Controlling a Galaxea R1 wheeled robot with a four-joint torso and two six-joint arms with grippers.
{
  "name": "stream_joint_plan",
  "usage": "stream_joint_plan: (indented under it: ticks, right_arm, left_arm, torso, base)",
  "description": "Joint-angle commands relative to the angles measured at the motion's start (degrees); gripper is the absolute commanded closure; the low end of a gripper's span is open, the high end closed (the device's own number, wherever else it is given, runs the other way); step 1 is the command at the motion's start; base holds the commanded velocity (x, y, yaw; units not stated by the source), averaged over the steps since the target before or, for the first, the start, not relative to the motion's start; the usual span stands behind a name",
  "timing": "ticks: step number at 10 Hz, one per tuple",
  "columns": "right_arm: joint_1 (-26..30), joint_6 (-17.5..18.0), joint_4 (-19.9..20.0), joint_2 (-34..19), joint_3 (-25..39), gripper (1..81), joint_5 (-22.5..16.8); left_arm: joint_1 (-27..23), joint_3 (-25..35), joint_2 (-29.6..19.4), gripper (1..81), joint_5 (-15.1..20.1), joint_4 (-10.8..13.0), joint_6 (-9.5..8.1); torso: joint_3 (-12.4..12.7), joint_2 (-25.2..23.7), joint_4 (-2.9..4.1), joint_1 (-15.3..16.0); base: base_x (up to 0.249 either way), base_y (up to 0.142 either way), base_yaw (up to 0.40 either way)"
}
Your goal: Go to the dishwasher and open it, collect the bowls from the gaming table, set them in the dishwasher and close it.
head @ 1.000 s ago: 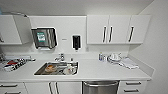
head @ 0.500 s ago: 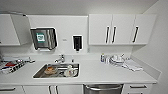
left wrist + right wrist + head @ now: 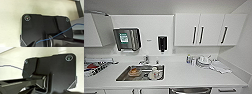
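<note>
Dishwasher (image 3: 190, 90) first: its steel-grey front peeks out at the lower edge of my head view, under the white counter (image 3: 189, 75), just right of the sink (image 3: 141, 73). I judge I am squaring up to it, so the good way is to keep centred on that front and leave room for the door to drop. Whether either claw is open or closed I cannot tell, and I see nothing held. The sink holds a cup-like vessel and something orange-brown. Near the wall to the right stands a stack of white dishes (image 3: 204, 61) beside small bottles (image 3: 190, 60) and a folded cloth (image 3: 220, 67).
</note>
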Motion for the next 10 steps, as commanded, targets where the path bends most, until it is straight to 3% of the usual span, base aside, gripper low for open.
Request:
stream_joint_plan:
  ticks: [1,5,8,10]
  right_arm:
    - [3.22,-0.07,-0.20,-1.53,0.40,1.0,-2.91]
    - [3.31,0.01,-0.03,-1.36,0.40,1.0,-2.91]
    - [3.13,0.19,0.23,-1.53,0.92,1.0,-2.91]
    - [2.69,0.19,0.24,-3.97,5.29,1.0,-2.91]
  left_arm:
    - [-3.27,0.38,-0.70,1.0,2.46,0.50,-0.25]
    - [-3.27,0.38,-0.62,1.0,2.46,0.41,-0.25]
    - [-3.10,1.16,-1.05,1.0,2.46,0.85,-0.25]
    - [-2.92,6.84,-5.33,1.0,2.45,0.94,-0.25]
  torso:
    - [0.00,0.00,0.00,0.01]
    - [0.00,0.00,0.00,0.01]
    - [0.00,0.05,0.00,0.08]
    - [0.00,0.02,0.00,0.01]
  base:
    - [0.121,0.000,0.000]
    - [0.112,0.000,0.000]
    - [0.000,0.000,0.000]
    - [0.000,0.000,0.000]
